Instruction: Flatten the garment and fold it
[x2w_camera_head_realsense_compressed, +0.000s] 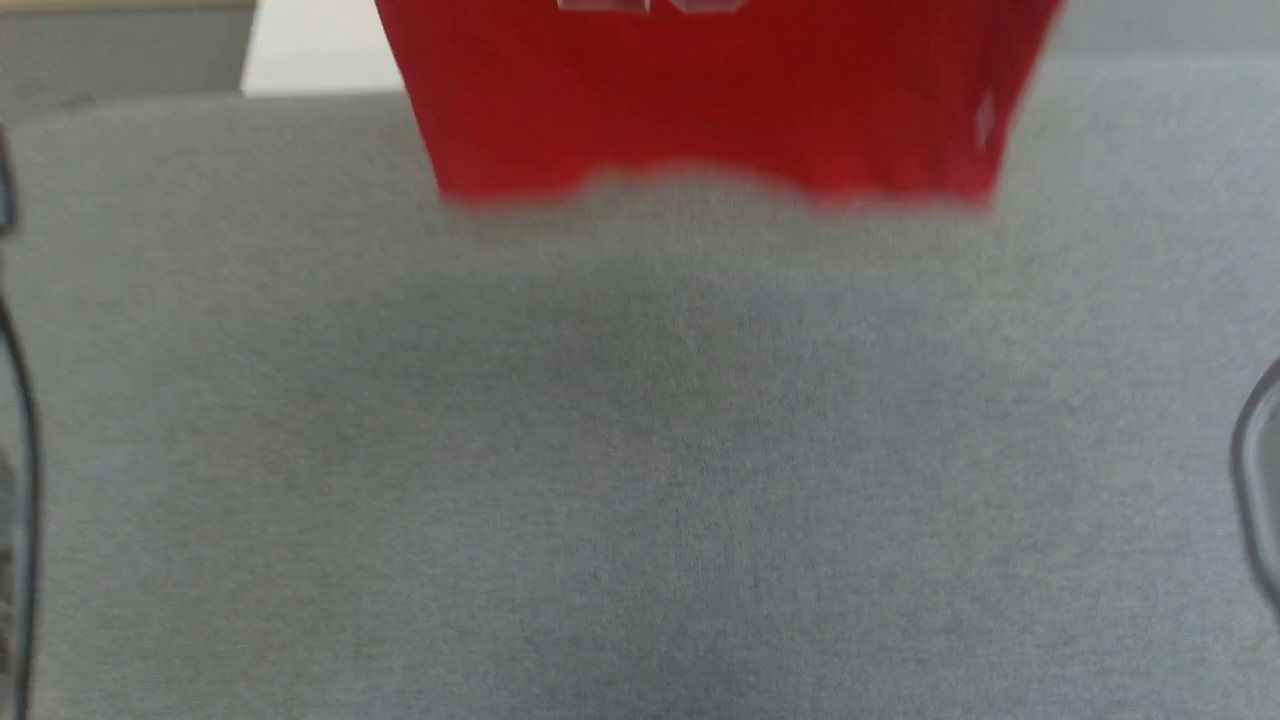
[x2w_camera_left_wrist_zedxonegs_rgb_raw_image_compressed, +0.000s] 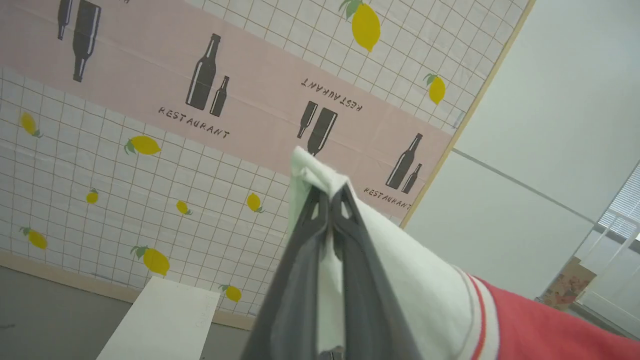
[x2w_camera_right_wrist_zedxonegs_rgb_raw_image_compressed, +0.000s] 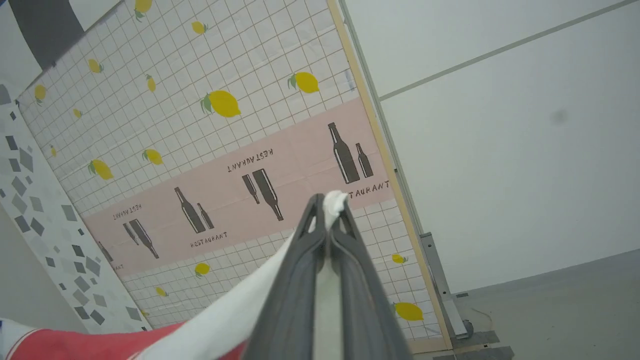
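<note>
The garment (x2w_camera_head_realsense_compressed: 715, 100), a red jersey T-shirt, hangs in the air above the grey table (x2w_camera_head_realsense_compressed: 640, 480); its wavy lower hem ends near the table's far part and is blurred. In the left wrist view my left gripper (x2w_camera_left_wrist_zedxonegs_rgb_raw_image_compressed: 330, 197) is shut on the garment's white sleeve (x2w_camera_left_wrist_zedxonegs_rgb_raw_image_compressed: 415, 280), with striped trim and red cloth trailing off to the right. In the right wrist view my right gripper (x2w_camera_right_wrist_zedxonegs_rgb_raw_image_compressed: 327, 205) is shut on the other white sleeve (x2w_camera_right_wrist_zedxonegs_rgb_raw_image_compressed: 235, 310), whose red body drapes away to the lower left. Both grippers point up toward the wall.
A wall covering (x2w_camera_left_wrist_zedxonegs_rgb_raw_image_compressed: 150, 165) with lemons, bottles and the word RESTAURANT stands behind, beside plain pale panels (x2w_camera_right_wrist_zedxonegs_rgb_raw_image_compressed: 500, 150). A white board (x2w_camera_left_wrist_zedxonegs_rgb_raw_image_compressed: 160, 325) lies low in the left wrist view. Dark cables (x2w_camera_head_realsense_compressed: 20, 420) edge the head view on both sides.
</note>
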